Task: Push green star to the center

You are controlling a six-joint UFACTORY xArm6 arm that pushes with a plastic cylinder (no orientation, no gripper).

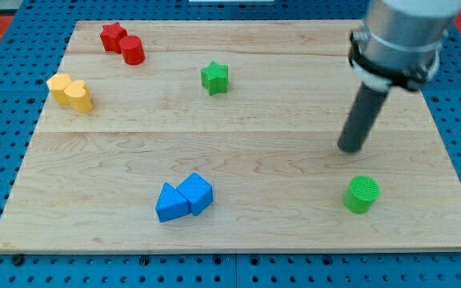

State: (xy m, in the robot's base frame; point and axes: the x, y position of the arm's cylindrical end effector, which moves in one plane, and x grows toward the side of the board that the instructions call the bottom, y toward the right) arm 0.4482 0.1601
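Camera view, one rod arm: slanted down from view's upper right, my tip (350, 149) on bare board (278, 160), holding nothing, just beyond green cylinder (362, 194). Green star (214, 78) upper middle, well apart to tip's left.

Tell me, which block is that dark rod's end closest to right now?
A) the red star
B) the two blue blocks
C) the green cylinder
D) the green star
C. My tip sits just beyond the green cylinder at the view's right, not touching it, while the green star lies well off toward the view's upper left.
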